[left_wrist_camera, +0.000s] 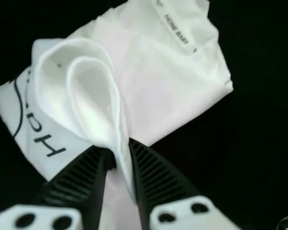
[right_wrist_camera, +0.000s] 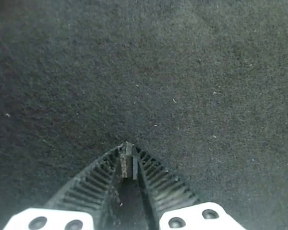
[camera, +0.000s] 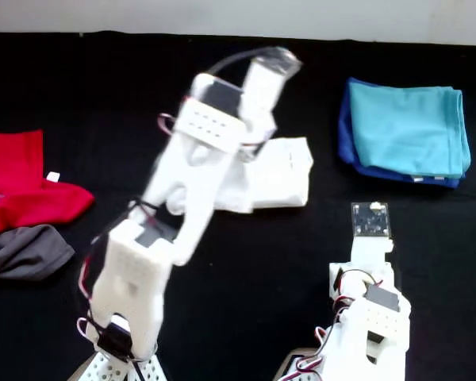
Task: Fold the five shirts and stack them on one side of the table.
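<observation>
Left wrist view puts the left gripper [left_wrist_camera: 121, 151] nearest, its jaws nearly closed and pinching a raised loop of the white shirt [left_wrist_camera: 173, 81], which lies mid-table under that arm. The cloth looks light, limp and a little slick, so I judge it will sag and slide unless taken at a doubled edge or hem, as here, rather than by a single layer. A printed label strip sits at the shirt's end farthest from the jaws, perhaps the neck. From above, its visible part runs longest across the table, side to side, the rest hidden by the arm. The right gripper [right_wrist_camera: 128, 148] rests on bare black table [right_wrist_camera: 192, 67], closed on nothing. Farther off, a red shirt [camera: 20, 186] and grey shirt [camera: 24, 250] lie unfolded at one side; at the other, a folded teal shirt [camera: 408, 127] rests on a blue shirt [camera: 349, 139].
</observation>
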Action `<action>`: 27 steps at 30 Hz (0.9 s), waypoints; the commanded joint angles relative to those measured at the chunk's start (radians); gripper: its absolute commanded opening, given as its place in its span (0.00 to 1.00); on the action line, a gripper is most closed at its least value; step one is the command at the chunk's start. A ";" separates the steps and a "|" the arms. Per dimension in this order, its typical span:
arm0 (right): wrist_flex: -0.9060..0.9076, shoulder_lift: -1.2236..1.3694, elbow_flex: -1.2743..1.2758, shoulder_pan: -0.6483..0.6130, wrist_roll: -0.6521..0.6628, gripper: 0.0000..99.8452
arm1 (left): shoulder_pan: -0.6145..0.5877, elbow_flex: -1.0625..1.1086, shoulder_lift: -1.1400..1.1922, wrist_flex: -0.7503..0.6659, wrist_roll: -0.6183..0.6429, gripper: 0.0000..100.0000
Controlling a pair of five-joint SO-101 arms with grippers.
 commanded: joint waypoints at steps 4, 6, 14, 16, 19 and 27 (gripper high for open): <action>-0.041 0.007 0.015 0.022 0.003 0.01 | 0.090 -0.022 0.091 -0.118 -0.009 0.01; -0.041 0.007 0.015 0.022 0.003 0.01 | 0.090 -0.022 0.119 -0.152 -0.009 0.01; -0.041 0.007 0.015 0.021 0.003 0.01 | 0.076 -0.091 0.124 -0.190 -0.003 0.21; -0.041 0.007 0.015 0.021 0.003 0.01 | 0.062 -0.159 0.124 -0.146 -0.002 0.22; -0.041 0.007 0.015 0.021 0.003 0.01 | 0.038 -0.268 0.124 -0.089 -0.003 0.21; -0.041 0.007 0.015 0.002 0.003 0.01 | -0.099 -0.429 0.136 0.121 -0.008 0.10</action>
